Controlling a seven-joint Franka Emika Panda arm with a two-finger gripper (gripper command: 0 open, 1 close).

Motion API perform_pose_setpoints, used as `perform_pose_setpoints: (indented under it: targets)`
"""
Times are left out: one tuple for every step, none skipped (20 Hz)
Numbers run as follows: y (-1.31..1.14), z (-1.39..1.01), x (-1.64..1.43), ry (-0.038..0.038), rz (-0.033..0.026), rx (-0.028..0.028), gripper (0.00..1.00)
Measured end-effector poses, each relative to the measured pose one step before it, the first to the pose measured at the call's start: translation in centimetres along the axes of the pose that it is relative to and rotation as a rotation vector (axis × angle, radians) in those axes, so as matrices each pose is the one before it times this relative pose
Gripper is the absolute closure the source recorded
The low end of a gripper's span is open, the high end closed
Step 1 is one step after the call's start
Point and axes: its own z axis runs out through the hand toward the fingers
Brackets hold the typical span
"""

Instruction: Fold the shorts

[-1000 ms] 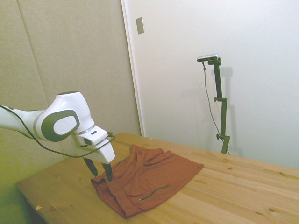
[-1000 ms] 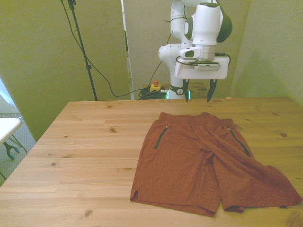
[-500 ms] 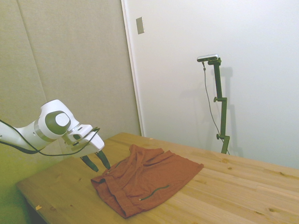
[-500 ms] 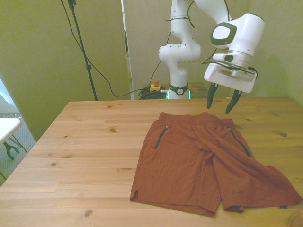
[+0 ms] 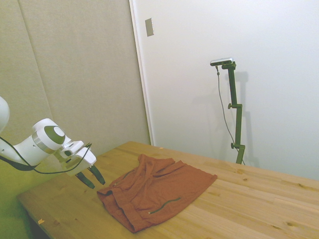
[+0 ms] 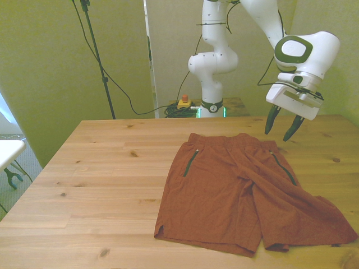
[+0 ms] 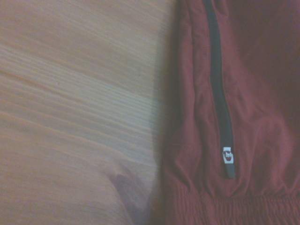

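Rust-red shorts (image 6: 235,190) flat, waistband toward robot base, legs toward camera.

place: lab | cues: robot arm (image 6: 216,53), padded wall panels (image 5: 75,74), floor cables (image 6: 176,109)

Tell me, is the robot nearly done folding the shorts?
Not yet. The shorts lie spread flat on the table, both legs open, with no fold made. The gripper hangs open and empty above the waistband corner at the front view's right, touching nothing. Grabbing the cloth and all the folding are left.
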Motion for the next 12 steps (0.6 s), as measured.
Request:
perform_pose_setpoints:
  targets:
    - [-0.036, 0.183, -0.207, 0.01175, -0.00392, -0.00737, 0.00]
    - [-0.028, 0.220, -0.169, 0.00677, -0.00294, -0.00573, 0.00]
    - [-0.005, 0.282, -0.173, 0.00147, -0.00286, -0.00584, 0.00]
    - [0.024, 0.287, -0.179, 0.00025, -0.00408, -0.00539, 0.00]
    - [0.045, 0.246, -0.093, 0.00121, -0.00228, -0.00393, 0.00]
    - [0.033, 0.195, -0.033, -0.00095, -0.00082, -0.00322, 0.00]
    - [0.030, 0.202, 0.014, -0.00239, 0.00035, -0.00334, 0.00]
    - [0.063, 0.224, 0.039, -0.00187, 0.00051, -0.00386, 0.00]
    - [0.083, 0.178, 0.081, 0.00087, 0.00002, -0.00392, 0.00]
    - [0.134, 0.165, 0.153, 0.00308, 0.00033, -0.00619, 0.00]
    - [0.197, 0.282, 0.210, 0.00715, -0.00177, -0.00662, 0.00]
    - [0.239, 0.356, 0.285, 0.00358, 0.00205, -0.00619, 0.00]
